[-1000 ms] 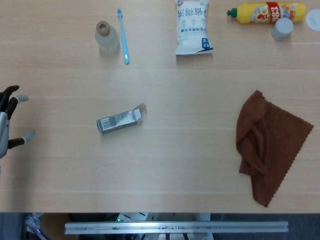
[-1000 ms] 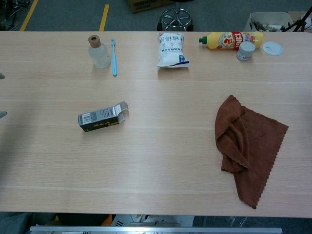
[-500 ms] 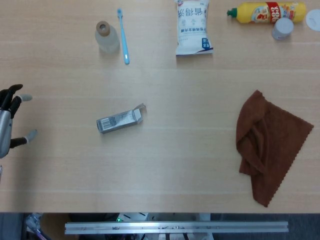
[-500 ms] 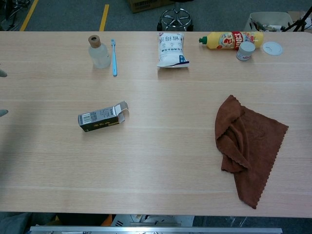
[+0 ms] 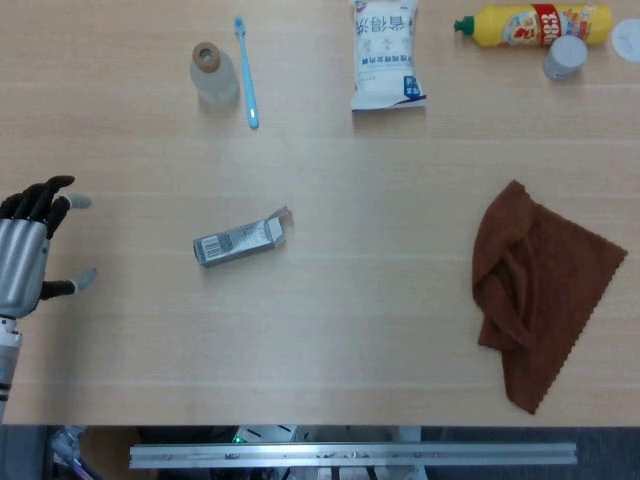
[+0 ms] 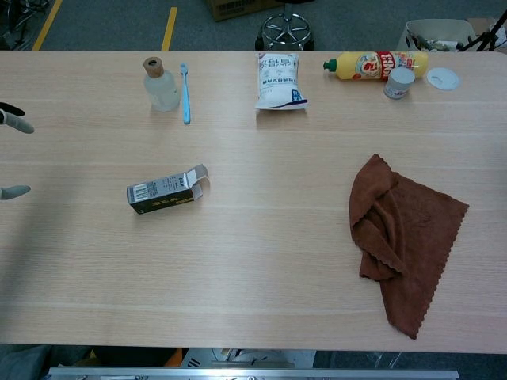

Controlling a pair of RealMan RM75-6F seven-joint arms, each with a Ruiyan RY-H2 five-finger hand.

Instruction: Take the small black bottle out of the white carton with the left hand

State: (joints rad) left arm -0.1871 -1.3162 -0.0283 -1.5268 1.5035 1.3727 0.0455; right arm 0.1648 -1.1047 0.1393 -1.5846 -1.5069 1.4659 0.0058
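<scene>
The small carton (image 5: 241,240) (image 6: 166,190) lies on its side left of the table's middle, with its end flap open toward the right. The small black bottle does not show; the inside of the carton is hidden. My left hand (image 5: 32,256) hovers at the table's left edge, well to the left of the carton, fingers spread and holding nothing. In the chest view only its fingertips (image 6: 14,119) poke in at the left border. My right hand is in neither view.
A clear bottle with a cork-coloured cap (image 5: 212,75) and a blue toothbrush (image 5: 246,70) lie at the back left. A white pouch (image 5: 386,52), a yellow bottle (image 5: 535,24) and a grey cap (image 5: 565,57) sit at the back. A brown cloth (image 5: 535,289) lies crumpled on the right.
My left hand has moved right, further into view and toward the carton, still spread. The carton and everything else have stayed put.
</scene>
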